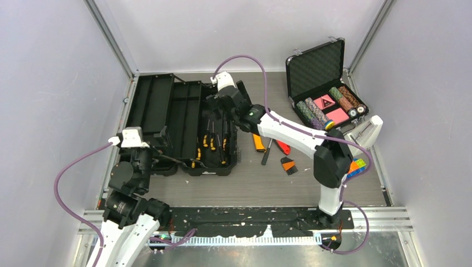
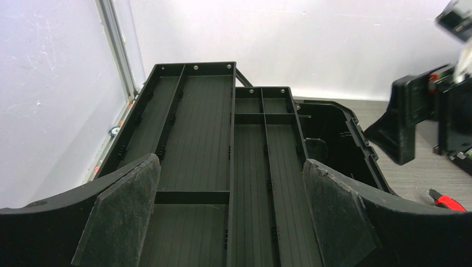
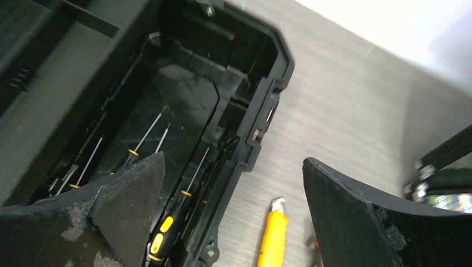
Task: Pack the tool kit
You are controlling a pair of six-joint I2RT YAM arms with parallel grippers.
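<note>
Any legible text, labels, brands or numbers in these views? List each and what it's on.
None legible.
pink card in the poker chip case: dark triangular mark, too small to read.
toolbox and screwdrivers: no lettering visible.

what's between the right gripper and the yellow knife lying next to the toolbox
nothing visible does. the right gripper hangs open above the rim of the toolbox; the yellow knife lies on the table just outside that wall, with no other tool over it.
</note>
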